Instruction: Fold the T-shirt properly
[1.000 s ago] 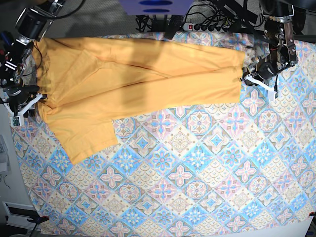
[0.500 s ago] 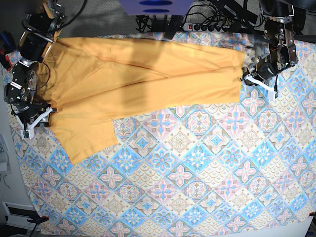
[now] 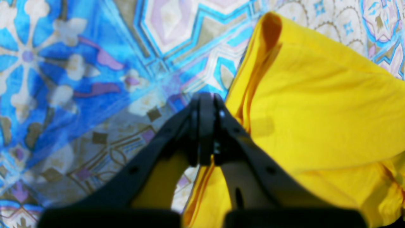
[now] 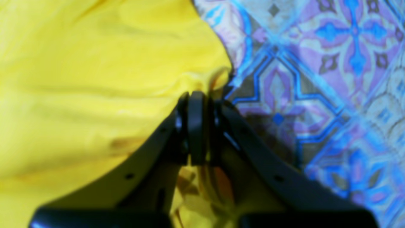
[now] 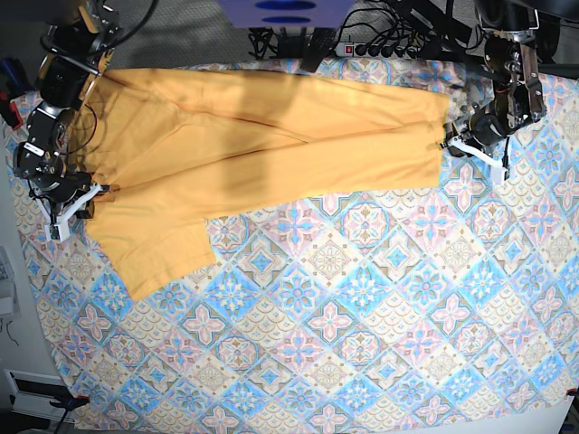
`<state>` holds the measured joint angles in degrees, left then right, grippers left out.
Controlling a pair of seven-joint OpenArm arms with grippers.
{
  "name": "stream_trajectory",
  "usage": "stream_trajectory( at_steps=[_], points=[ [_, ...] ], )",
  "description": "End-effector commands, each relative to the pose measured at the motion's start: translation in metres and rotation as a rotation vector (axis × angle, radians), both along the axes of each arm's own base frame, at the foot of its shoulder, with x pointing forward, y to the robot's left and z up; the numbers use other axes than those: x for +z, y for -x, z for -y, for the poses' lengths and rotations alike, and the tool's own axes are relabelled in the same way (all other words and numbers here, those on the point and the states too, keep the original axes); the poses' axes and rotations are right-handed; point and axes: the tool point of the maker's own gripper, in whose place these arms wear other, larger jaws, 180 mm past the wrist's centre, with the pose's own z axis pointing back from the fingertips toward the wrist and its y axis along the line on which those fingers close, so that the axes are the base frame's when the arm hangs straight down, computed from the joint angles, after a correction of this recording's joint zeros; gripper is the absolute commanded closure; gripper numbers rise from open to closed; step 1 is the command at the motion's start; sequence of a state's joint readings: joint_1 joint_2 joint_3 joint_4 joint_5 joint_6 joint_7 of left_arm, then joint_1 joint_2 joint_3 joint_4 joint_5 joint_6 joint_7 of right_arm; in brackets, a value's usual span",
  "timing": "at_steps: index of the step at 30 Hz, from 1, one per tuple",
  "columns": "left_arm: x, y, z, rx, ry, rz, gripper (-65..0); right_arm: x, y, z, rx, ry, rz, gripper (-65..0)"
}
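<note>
Mustard-yellow soft cotton T-shirt (image 5: pixel 253 149) lies along the far tabletop on a blue-pink patterned tablecloth (image 5: pixel 362 307); left claw (image 3: pixel 205 126) and right claw (image 4: pixel 196 126) pinch opposite edges, likely for folding.

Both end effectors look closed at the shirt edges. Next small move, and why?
Probably lift both edges together slightly. The left end effector is shut on the T-shirt hem and the right end effector looks pinched at the opposite edge, while the shirt lies stretched flat on the tablecloth, a sleeve sticking out unfolded.
</note>
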<state>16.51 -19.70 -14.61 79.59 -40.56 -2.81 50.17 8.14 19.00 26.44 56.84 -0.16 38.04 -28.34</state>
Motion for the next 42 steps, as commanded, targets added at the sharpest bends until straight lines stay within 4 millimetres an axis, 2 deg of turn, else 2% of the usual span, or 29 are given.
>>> stream_trajectory(
  at_steps=[1,3,7,13,22,27,33,37,42],
  points=[
    [-0.01,0.017,-0.015,0.016,-0.076,-0.081,0.0,0.027,-0.012,0.016,-0.008,0.033,0.074,-2.8],
    [-0.01,0.017,-0.015,0.016,-0.076,-0.081,0.0,0.037,0.002,0.03,-0.028,0.07,0.064,-2.7],
    [-0.01,0.017,-0.015,0.016,-0.076,-0.081,0.0,0.061,0.018,0.049,-0.047,0.152,0.067,-2.7],
    [-0.01,0.017,-0.015,0.017,-0.075,-0.081,0.0,0.075,0.045,0.051,-0.022,0.241,0.04,-2.7],
    [-0.01,0.017,-0.015,0.018,-0.075,-0.08,0.0,0.053,0.087,0.04,-0.01,0.176,-0.036,-2.7],
    [-0.009,0.016,-0.015,0.02,-0.075,-0.077,0.0,0.053,0.088,0.042,-0.002,0.196,-0.02,-3.0],
    [0.016,-0.009,-0.002,0.017,-0.021,0.028,0.0,0.049,0.094,0.048,0.007,0.25,-0.058,-3.1],
    [0.044,-0.03,0.01,0.02,0.034,0.133,0.0,0.047,0.096,0.048,0.007,0.252,-0.071,-3.3],
    [0.071,-0.05,0.027,0.02,0.119,0.233,0.0,0.041,0.107,0.048,0.012,0.252,-0.099,-8.7]
  ],
)
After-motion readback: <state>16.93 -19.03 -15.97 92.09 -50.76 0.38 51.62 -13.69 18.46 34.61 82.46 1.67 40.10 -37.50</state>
